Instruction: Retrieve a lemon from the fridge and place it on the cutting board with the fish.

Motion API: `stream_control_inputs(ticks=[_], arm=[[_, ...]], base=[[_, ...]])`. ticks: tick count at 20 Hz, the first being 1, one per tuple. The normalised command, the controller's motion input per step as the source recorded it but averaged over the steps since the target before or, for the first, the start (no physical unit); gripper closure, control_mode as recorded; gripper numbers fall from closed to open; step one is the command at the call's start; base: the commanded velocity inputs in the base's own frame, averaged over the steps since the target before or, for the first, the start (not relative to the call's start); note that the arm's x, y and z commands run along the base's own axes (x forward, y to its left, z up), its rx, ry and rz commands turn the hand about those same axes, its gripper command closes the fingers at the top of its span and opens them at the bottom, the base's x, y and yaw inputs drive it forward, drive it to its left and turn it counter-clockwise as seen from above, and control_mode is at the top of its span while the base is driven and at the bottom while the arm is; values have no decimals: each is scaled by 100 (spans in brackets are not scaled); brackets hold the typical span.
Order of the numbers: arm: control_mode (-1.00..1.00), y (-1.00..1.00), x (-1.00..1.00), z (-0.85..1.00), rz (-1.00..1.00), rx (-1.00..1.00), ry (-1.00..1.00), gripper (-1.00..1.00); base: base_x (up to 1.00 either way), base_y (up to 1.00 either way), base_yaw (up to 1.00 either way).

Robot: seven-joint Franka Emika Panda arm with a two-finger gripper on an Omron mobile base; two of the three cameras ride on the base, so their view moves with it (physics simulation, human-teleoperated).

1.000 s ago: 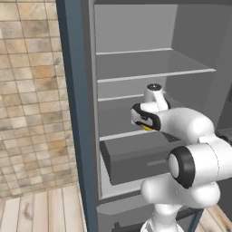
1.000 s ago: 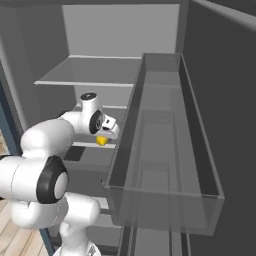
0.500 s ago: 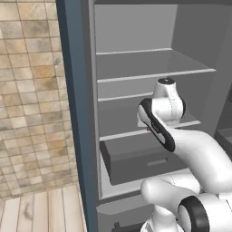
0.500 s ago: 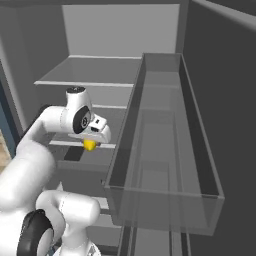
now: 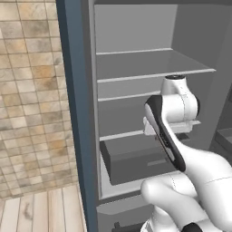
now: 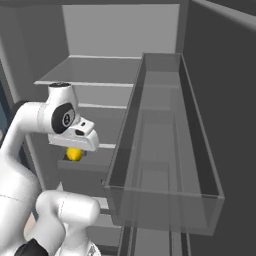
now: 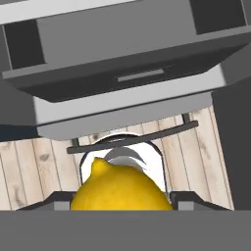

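Observation:
My gripper (image 6: 74, 151) is shut on the lemon (image 6: 74, 154), a small bright yellow fruit hanging under the white hand in front of the fridge's (image 5: 73, 90) middle shelves. In the hand view the lemon (image 7: 120, 188) bulges between the two dark fingertips (image 7: 51, 202) of the gripper (image 7: 120, 205), with the grey drawer front and the wooden floor beyond it. In the left base view my own forearm covers the fingers and the fruit. The cutting board and the fish are out of view.
The open door's long clear bin (image 6: 165, 165) stands close to the right of the hand. A grey drawer (image 5: 136, 158) juts out below it, with grey shelves (image 5: 149, 63) above. A tiled wall (image 5: 31, 90) and plank floor (image 5: 41, 213) lie left of the fridge.
The hand has drawn back from the shelf with the lemon still in it, sinking a little. The elbow has folded and the forearm now rises in front of the drawer.

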Motion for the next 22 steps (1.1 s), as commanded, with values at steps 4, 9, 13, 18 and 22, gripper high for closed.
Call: stream_control_inputs(ticks=[4,9,13,18,22], arm=[[-100,0,-100,2,1,0,1,100],[-100,0,-52,11,0,0,-5,100],[-100,4,0,52,0,0,1,100],[-100,4,-1,19,0,0,1,100],[-100,0,0,0,0,0,0,100]], base=[[0,0,0],[0,0,0],[0,0,0],[0,0,0],[0,0,0]])
